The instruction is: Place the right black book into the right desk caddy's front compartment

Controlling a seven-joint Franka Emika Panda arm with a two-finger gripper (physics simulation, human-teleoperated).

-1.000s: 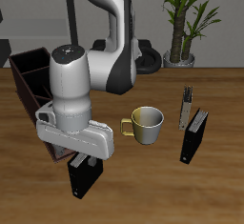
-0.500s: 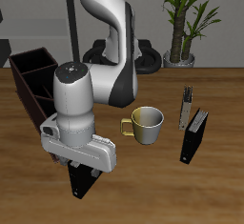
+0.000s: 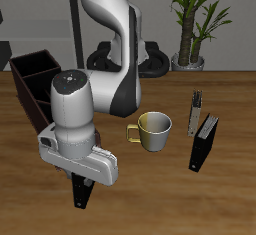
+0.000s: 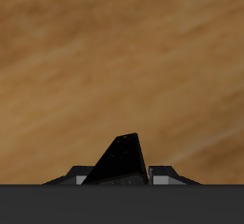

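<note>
The right black book (image 3: 84, 192) is seen standing upright near the desk's front edge, directly under the gripper (image 3: 85, 179), and in the wrist view the same book (image 4: 118, 161) is shown rising as a dark wedge between the two pale fingertips (image 4: 161, 173), so the fingers are judged to be closed, or very nearly closed, on its upper part; actual contact cannot be confirmed from either picture. The right desk caddy (image 3: 33, 80) is found farther back, toward the desk's rear edge, with its near end close to the book. For the step in hand, a firm, centred pinch should be secured before any lift, since a thin hardcover held near one end is likely to swing; it should then be raised straight up, kept vertical, and carried clear of the caddy's slanted wall before being lowered into the front compartment. The yellow mug (image 3: 153, 130) and the other black book (image 3: 203, 144), with a small upright object (image 3: 197, 111) just behind it, lie away from that path. The caddy, mug and second book are given only by the exterior view, where the fingers are hidden by the hand's body; the fingertip-to-book relation is given only by the wrist view, in which nothing else but bare wood is shown.
</note>
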